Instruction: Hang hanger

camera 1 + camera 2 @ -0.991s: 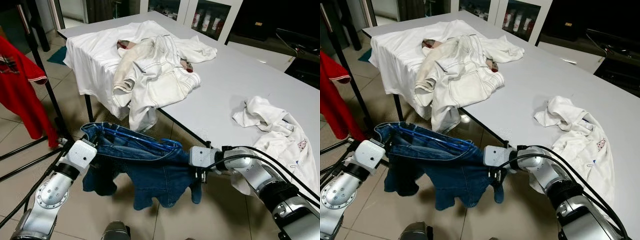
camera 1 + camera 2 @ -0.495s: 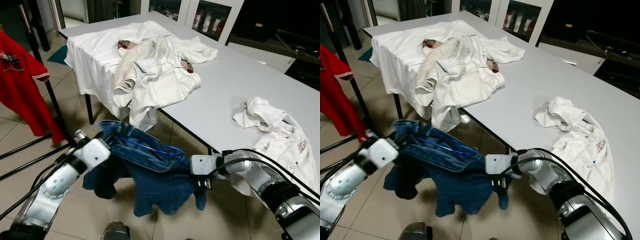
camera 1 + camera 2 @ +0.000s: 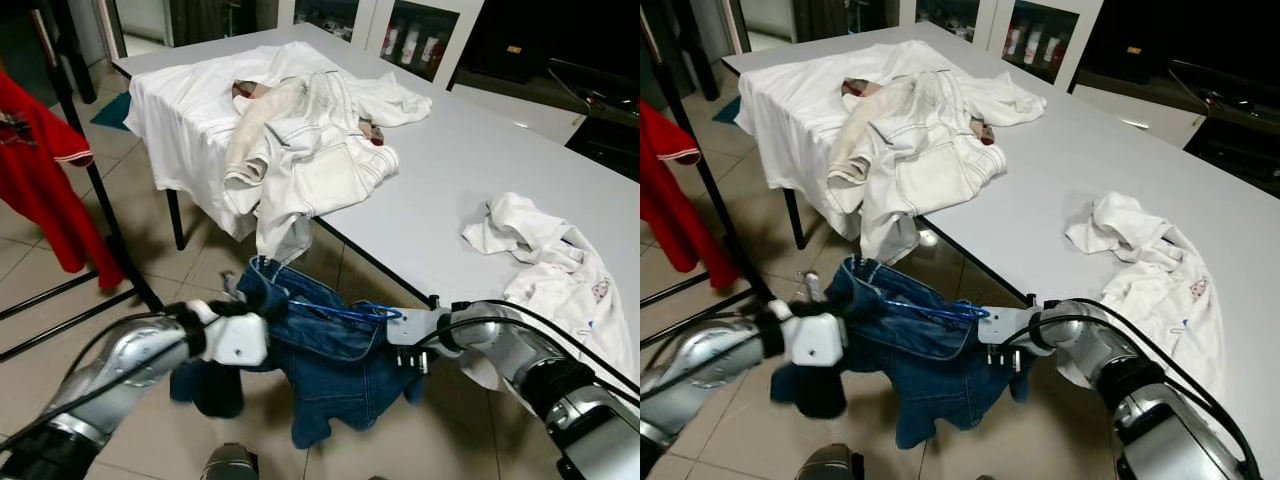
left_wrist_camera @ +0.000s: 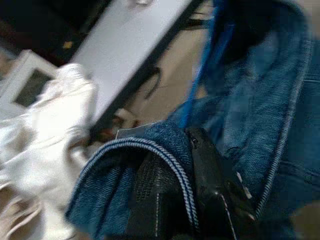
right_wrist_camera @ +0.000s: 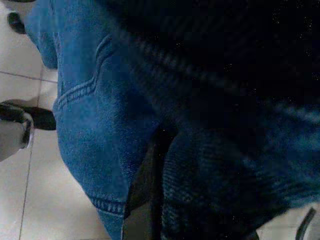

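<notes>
Blue jeans [image 3: 330,350], white clothes [image 3: 300,140], red shirt [image 3: 40,170].

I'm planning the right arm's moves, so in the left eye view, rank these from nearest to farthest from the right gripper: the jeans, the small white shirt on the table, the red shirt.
1. Jeans: at the right gripper, which grips them.
2. Small white shirt: on the table, to the robot's right.
3. Red shirt: hanging far to the left.

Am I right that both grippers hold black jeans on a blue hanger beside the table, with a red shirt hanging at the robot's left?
Not quite: the jeans are blue denim, not black, as the left eye view shows. The rest stands: the left gripper and right gripper hold them on the blue hanger beside the table, red shirt at the left.
</notes>
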Controlling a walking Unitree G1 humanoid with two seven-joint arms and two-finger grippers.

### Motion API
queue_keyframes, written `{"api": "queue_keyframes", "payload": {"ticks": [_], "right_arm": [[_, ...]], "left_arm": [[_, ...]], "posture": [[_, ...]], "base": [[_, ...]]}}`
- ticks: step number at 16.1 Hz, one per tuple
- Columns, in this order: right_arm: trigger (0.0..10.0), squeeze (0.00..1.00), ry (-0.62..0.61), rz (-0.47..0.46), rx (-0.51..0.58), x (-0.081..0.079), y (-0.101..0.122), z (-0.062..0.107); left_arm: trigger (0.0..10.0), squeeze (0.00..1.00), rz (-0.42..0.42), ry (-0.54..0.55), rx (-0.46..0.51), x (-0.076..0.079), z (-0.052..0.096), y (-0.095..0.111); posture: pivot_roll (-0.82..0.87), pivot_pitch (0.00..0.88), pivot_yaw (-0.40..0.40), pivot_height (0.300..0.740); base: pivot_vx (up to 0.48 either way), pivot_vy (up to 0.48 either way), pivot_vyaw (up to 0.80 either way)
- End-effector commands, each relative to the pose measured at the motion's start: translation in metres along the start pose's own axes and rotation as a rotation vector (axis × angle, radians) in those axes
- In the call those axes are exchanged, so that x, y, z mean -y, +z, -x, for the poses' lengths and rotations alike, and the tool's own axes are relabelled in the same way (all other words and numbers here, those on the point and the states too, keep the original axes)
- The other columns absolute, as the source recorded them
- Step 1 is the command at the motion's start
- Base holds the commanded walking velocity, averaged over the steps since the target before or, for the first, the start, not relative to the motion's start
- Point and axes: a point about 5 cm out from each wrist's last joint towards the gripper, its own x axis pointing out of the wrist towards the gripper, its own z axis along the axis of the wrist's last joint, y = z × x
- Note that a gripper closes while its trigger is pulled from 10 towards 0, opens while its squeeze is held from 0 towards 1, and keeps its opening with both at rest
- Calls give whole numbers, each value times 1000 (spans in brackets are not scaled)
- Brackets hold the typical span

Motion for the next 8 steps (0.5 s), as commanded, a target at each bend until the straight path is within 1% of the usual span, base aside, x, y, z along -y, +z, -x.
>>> {"api": "queue_keyframes", "payload": {"ticks": [1, 3, 6, 7, 8], "right_arm": [[0, 0, -25, -29, -7, 4, 0, 0], [0, 0, -38, -34, -1, 4, 0, 0], [0, 0, -77, -46, 8, 7, -3, 4], [0, 0, -88, -31, 55, 10, 2, 6], [0, 0, -88, -21, 121, 12, 12, 7]], "left_arm": [[0, 0, -28, -86, 14, 9, -8, 8], [0, 0, -18, -122, -9, 15, -6, 5], [0, 0, -18, -129, -27, 17, -1, 3], [0, 0, -12, -155, -30, 22, 0, 4], [0, 0, -7, -191, -29, 29, -1, 5]], "posture": [[239, 16, -139, 710], [237, 19, -136, 710], [238, 23, -136, 710], [237, 23, -135, 710], [237, 23, -135, 710]], "base": [[0, 0, 0], [0, 0, 0], [0, 0, 0], [0, 0, 0], [0, 0, 0]]}}
